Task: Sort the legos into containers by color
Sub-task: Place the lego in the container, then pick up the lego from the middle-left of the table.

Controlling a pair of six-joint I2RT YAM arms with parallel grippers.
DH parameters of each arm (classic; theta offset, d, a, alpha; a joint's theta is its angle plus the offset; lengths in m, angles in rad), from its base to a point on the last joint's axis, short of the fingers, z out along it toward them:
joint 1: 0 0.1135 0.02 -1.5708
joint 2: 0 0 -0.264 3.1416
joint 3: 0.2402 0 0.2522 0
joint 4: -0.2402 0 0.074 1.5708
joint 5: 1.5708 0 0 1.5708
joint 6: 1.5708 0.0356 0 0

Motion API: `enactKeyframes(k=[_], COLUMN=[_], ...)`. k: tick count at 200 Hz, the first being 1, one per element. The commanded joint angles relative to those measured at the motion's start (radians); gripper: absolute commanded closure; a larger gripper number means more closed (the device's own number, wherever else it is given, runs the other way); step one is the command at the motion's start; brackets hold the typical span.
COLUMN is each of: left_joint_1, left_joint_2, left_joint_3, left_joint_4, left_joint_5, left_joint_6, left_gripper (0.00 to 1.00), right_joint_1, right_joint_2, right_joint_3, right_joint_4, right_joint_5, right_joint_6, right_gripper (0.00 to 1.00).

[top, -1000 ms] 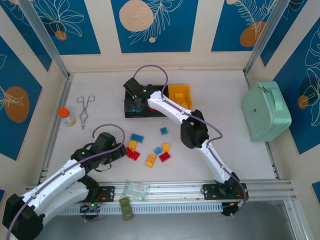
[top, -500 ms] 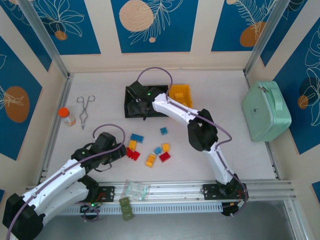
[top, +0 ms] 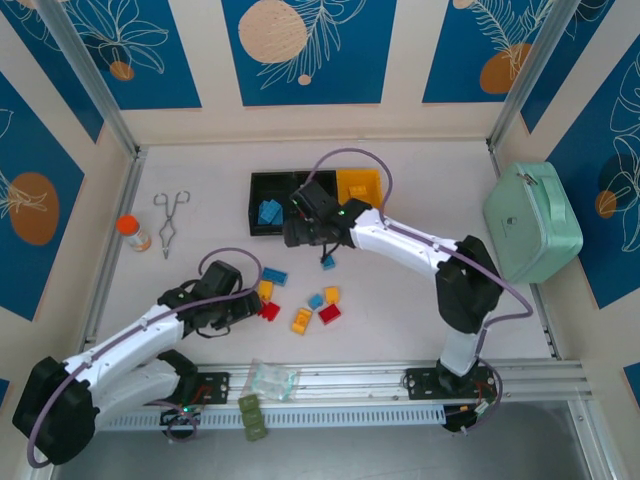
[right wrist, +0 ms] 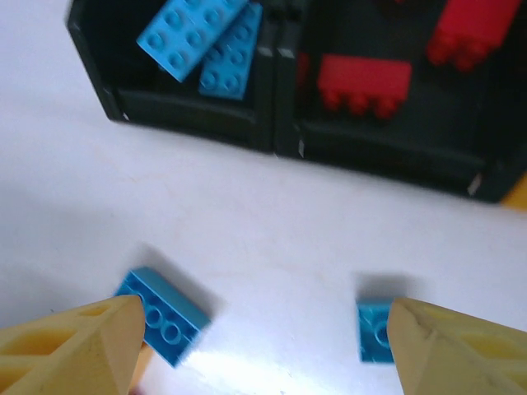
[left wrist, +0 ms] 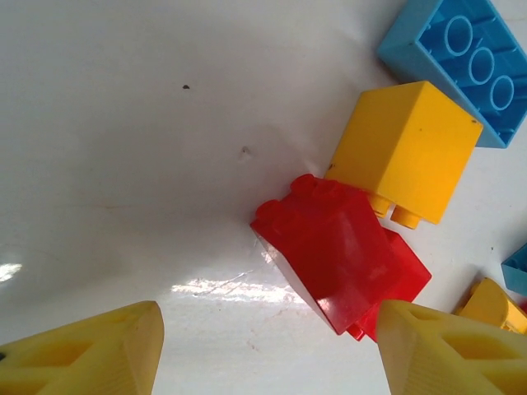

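On the bench (top: 430, 180), between your arms, the loose legos (top: 301, 320) lie scattered in front of the containers (top: 262, 232). Your left claw (left wrist: 263, 346) stands open and empty, just short of a red brick (left wrist: 338, 255) that touches a yellow brick (left wrist: 408, 148). Your right claw (right wrist: 263, 346) hangs open and empty near the black bins (right wrist: 198, 123), one holding blue bricks (right wrist: 193, 37), its neighbour red bricks (right wrist: 362, 82).

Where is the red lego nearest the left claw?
In the left wrist view the red lego lies on the table just ahead of the open left claw, beside a yellow lego.
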Motion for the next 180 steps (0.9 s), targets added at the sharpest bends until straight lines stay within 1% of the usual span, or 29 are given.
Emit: enactKeyframes(k=[1, 27, 52, 102, 118, 136, 180], left_joint_1=[-0.011, -0.033, -0.055, -0.079, -0.08, -0.08, -0.079], left_joint_2=[0.032, 0.087, 0.155, 0.243, 0.26, 0.256, 0.199], left_joint_3=[0.036, 0.055, 0.084, 0.128, 0.133, 0.128, 0.095], left_joint_4=[0.049, 0.082, 0.076, 0.046, 0.025, -0.001, -0.07], left_joint_5=[0.025, 0.018, -0.017, -0.089, -0.104, -0.121, -0.165], left_joint_6=[0.02, 0.014, 0.0, -0.006, -0.012, -0.014, -0.016], left_gripper=[0.3, 0.3, 0.3, 0.3, 0.32, 0.37, 0.44], right_joint_1=[-0.011, -0.018, -0.021, -0.018, -0.016, -0.013, -0.008], right_joint_2=[-0.089, -0.156, -0.204, -0.254, -0.261, -0.265, -0.261], right_joint_3=[-0.108, -0.215, -0.284, -0.35, -0.358, -0.363, -0.36], right_joint_4=[0.042, 0.053, 0.06, 0.071, 0.072, 0.073, 0.077], right_joint_5=[0.02, 0.022, 0.022, 0.018, 0.018, 0.018, 0.012], right_joint_6=[0.05, 0.086, 0.118, 0.156, 0.162, 0.166, 0.172], right_gripper=[0.22, 0.22, 0.22, 0.23, 0.23, 0.23, 0.23])
